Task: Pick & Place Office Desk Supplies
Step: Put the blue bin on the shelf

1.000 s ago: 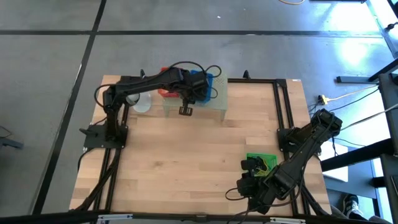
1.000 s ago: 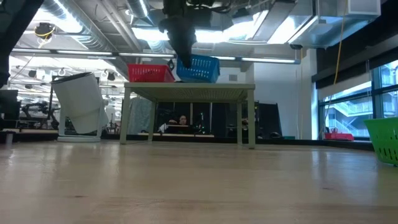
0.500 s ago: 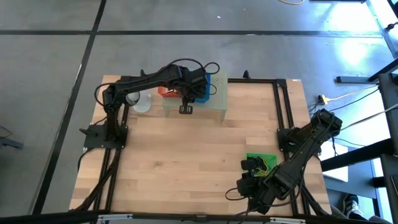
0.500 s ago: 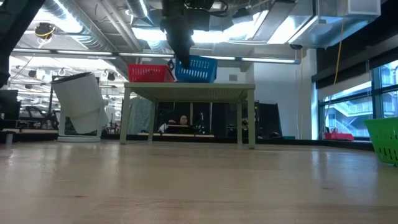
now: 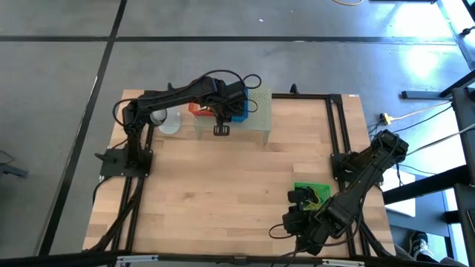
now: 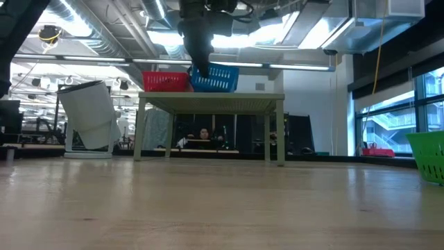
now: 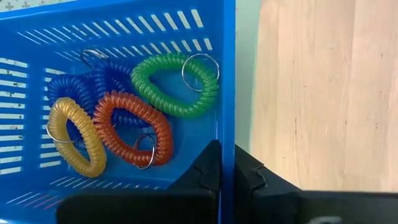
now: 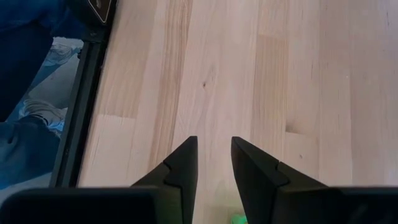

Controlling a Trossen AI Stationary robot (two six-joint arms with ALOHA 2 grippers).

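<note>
**Blue basket gripped at its rim on the stand**

Wooden table (image 5: 223, 185), high view: left gripper (image 5: 221, 130) over pale green stand (image 5: 256, 122) at far edge; right gripper (image 5: 297, 221) near right, beside green basket (image 5: 315, 189). Low view: blue basket (image 6: 216, 77) tilted beside red basket (image 6: 166, 81). Left wrist: fingers (image 7: 208, 171) clamp the basket wall; green coil (image 7: 171, 84), red coil (image 7: 134, 127), yellow coil (image 7: 71, 134), blue coils (image 7: 93, 84) inside. Right wrist: fingers (image 8: 183, 165) narrowly parted, empty, above bare wood.

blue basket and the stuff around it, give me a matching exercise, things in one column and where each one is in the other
Things:
1. blue basket
2. red basket
3. green basket
4. green coil loop

Places:
A. by the right gripper, near the table's right edge
B. inside the blue basket
C. on the pale green stand, untouched
D. wall pinched in the left gripper's fingers

Pairs: 1-D, 2-C, 3-A, 4-B
</note>
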